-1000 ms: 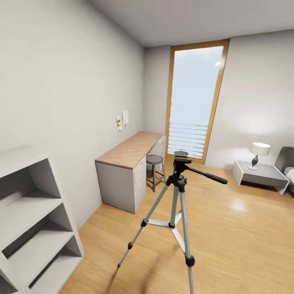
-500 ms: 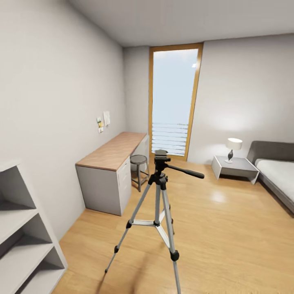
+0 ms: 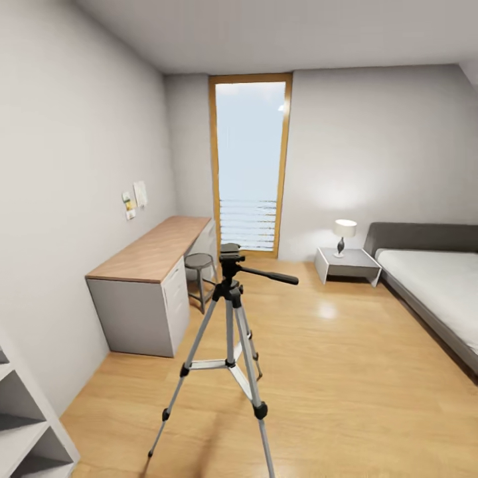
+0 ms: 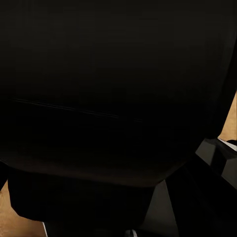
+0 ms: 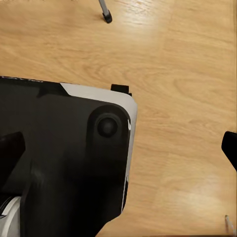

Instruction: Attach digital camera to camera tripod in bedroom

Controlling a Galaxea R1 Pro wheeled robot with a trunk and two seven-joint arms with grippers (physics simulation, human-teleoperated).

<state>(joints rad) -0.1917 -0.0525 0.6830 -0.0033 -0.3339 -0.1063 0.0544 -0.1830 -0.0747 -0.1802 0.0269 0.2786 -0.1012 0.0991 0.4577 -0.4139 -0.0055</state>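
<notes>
Ahead, bedroom [image 3: 372,166] with grey walls and wood floor [image 3: 345,372]. Grey bed [image 3: 431,279] at right edge, wood-topped table [image 3: 153,249] at left. Camera tripod [image 3: 229,332] upright at lower centre, pan handle toward right. Pincer states: cannot tell for either.

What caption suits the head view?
Camera tripod stands on the bedroom's wood floor, its head bare, between desk and bed.
</notes>
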